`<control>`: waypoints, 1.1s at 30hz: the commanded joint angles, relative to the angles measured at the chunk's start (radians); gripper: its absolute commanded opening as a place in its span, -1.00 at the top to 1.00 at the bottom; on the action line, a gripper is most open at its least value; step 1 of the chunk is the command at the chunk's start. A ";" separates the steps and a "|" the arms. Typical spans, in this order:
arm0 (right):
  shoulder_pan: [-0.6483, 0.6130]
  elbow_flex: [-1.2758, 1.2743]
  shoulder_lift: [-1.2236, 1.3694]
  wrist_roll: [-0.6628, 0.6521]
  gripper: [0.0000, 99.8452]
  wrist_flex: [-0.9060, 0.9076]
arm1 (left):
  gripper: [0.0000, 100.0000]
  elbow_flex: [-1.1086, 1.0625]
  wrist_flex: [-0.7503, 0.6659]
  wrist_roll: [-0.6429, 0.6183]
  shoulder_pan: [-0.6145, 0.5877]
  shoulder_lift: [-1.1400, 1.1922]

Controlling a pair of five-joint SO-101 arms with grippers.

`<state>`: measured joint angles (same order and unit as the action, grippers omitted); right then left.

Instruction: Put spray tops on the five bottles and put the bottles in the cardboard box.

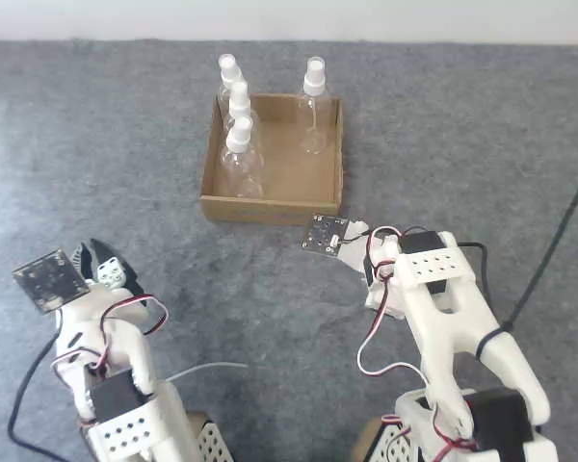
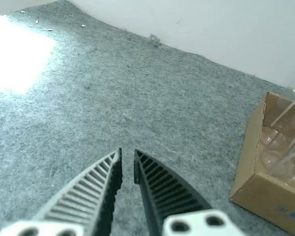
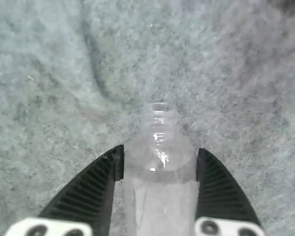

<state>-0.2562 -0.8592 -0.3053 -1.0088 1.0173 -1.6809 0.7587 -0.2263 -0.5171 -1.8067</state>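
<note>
Your right end effector (image 3: 160, 149) is clenched on the 5th bottle (image 3: 159, 129), 1 finger on each side of its shoulder. The bottle's long axis runs level across the fingers, and its open neck points sideways along the grey tabletop (image 1: 482, 135). The neck is bare, so this bottle needs a spray top before it goes anywhere.

The box (image 1: 270, 208) lies just beyond that end effector and a little toward your left arm's side; in the high view its near corner is close to the right wrist. 4 capped bottles are already at the box: 3 in a row (image 1: 239, 146) along the side toward your left arm and 1 (image 1: 314, 96) at the far corner on the other side. The near part of the box looks free, which should suit the last bottle.

Your left end effector (image 2: 128, 153) is all but closed, with a slim gap and nothing held. It sits well apart from the box, so your right arm is the nearer.
</note>
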 commanded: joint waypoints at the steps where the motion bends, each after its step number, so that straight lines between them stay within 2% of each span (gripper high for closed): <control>1: -0.002 0.000 -0.050 -0.006 0.78 0.013 | 0.92 0.012 -0.029 0.011 -0.002 -0.017; 4: -0.008 0.014 -0.054 0.035 0.79 0.025 | 0.92 0.012 -0.029 0.011 -0.002 -0.017; 12: -0.019 0.160 -0.054 0.316 0.78 0.130 | 0.92 0.012 -0.029 0.011 -0.002 -0.017; 24: -0.231 0.364 -0.058 0.664 0.78 0.292 | 0.92 0.012 -0.029 0.011 -0.002 -0.017; 28: -0.254 0.393 -0.133 0.723 0.78 0.297 | 0.92 0.012 -0.031 0.011 -0.002 -0.017; 33: -0.254 0.388 -0.283 0.727 0.78 0.274 | 0.92 0.012 -0.032 0.011 -0.002 -0.017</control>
<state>-0.4987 -0.5355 -0.4741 -0.2923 1.3042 -1.6809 0.7587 -0.2263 -0.5171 -1.8067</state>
